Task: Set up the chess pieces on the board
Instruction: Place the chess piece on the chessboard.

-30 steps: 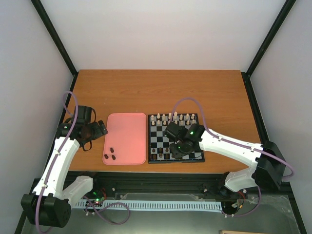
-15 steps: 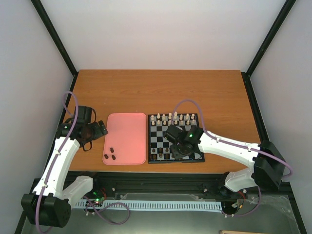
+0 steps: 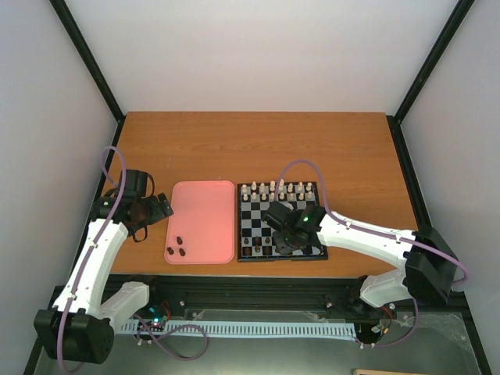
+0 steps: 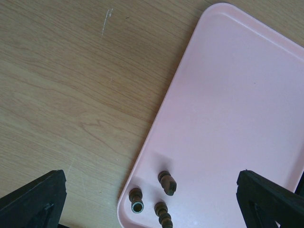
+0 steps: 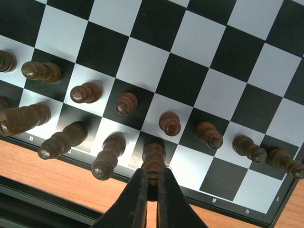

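Note:
The board lies right of centre, its black rim along the near edge in the right wrist view. My right gripper is shut on a tall dark brown chess piece that stands upright on a black square of the nearest row. Several more dark pieces stand in the two near rows. Three dark pieces stand upright in the near left corner of the pink tray. My left gripper hangs open above the tray's left edge, its fingertips far apart.
Cream-white pieces line the board's far rows. The pink tray sits just left of the board. Orange-brown tabletop stretches behind both, bounded by black frame posts. The table's near edge runs just below the board.
The right arm has shifted slightly down and toward the board's near edge with its piece. The left arm has not moved.

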`<state>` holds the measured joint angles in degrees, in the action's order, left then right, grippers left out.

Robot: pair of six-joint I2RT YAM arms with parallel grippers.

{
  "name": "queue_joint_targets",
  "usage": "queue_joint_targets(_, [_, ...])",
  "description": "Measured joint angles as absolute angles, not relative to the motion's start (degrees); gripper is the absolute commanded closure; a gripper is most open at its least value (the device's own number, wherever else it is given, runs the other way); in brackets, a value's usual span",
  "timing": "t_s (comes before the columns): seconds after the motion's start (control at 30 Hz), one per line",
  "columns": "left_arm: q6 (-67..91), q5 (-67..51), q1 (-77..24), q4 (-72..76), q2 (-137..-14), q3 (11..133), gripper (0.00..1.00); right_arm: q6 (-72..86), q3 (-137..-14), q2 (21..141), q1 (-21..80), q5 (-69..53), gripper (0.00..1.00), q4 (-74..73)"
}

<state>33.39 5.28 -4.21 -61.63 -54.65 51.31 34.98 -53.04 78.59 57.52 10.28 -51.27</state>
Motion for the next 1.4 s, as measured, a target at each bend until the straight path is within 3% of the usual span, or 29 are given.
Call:
queue_joint_targets(0.47, [33.39,5.26,-4.21,-61.63,-54.70,51.29,0.00,35.05,-51.59,78.56,57.52,10.11,0.96,-49.69])
queue_joint_targets(0.73, [33.39,5.23,-4.21,-61.63,-54.83,51.29,0.00,35.31,-50.92,78.61,57.54,9.96,0.77,-49.56])
queue_joint_targets(1.0, [33.39,5.23,-4.21,-61.60,-54.78,50.72,0.00,35.11,-52.01,78.24,57.54,10.00,0.70,-52.51])
queue_joint_targets(1.4, [33.41,5.52,-4.21,-61.67,-54.06,50.59,0.00,31.14,-70.37,79.13,57.91,12.99,0.57,-59.77])
